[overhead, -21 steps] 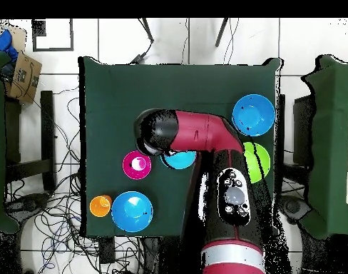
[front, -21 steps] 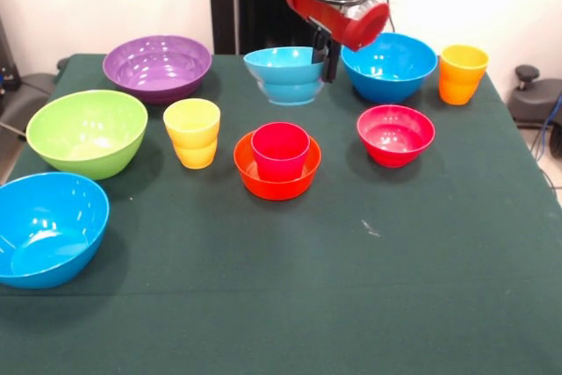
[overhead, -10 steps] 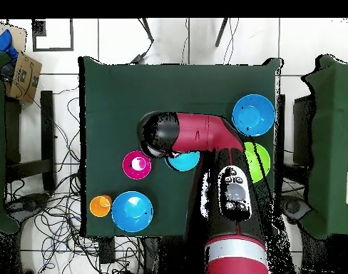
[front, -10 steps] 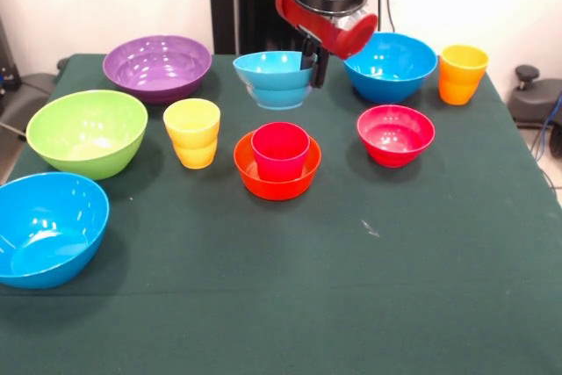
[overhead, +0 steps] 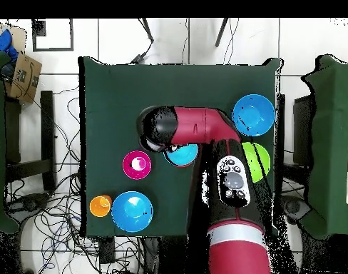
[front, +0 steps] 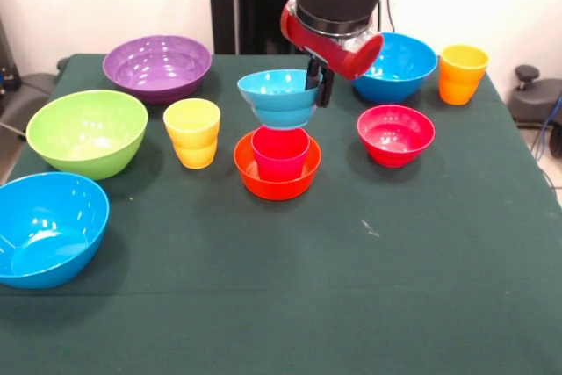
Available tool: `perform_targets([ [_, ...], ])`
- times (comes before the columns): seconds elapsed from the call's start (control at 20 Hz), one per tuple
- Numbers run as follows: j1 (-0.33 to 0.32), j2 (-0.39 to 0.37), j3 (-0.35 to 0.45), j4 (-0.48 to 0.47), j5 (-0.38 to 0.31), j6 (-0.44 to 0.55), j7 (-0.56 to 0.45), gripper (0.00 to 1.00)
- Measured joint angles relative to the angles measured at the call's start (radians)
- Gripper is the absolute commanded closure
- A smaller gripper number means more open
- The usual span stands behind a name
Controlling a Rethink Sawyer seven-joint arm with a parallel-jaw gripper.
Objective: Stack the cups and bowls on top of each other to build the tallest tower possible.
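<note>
The gripper [front: 313, 85] pinches the rim of the light blue bowl [front: 280, 97] on its right side as the front view shows it, and carries it clear of the dark green tablecloth [front: 351, 287], directly above the red-pink cup [front: 280, 152] that stands inside the orange bowl [front: 277, 177]; whether the blue bowl's foot touches the cup's rim cannot be told. Around this pair, in the front view, stand the yellow cup [front: 192, 133] just to the left, the lime green bowl [front: 87, 133] and the purple bowl [front: 157, 67] further left, one large blue bowl [front: 48, 227] at the near left edge, the small red bowl [front: 395, 134] to the right, and behind it another large blue bowl [front: 399, 62] partly hidden by the arm's red wrist, with the orange cup [front: 462, 74] beside it. No writing is legible. All pieces are glossy plastic; the cups have stepped sides. From overhead the red arm [overhead: 205, 135] covers the middle of the table.
</note>
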Motion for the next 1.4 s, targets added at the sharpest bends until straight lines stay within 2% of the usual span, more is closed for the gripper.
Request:
perform_targets([
  [0.55, -0.011, 0.018, 0.044, -0.048, -0.001, 0.013, 0.000, 1.00],
  [0.95, -0.011, 0.018, 0.053, -0.067, -0.010, 0.062, 0.000, 1.00],
  [1.4, -0.011, 0.019, 0.055, -0.080, -0.078, 0.126, 0.000, 1.00],
])
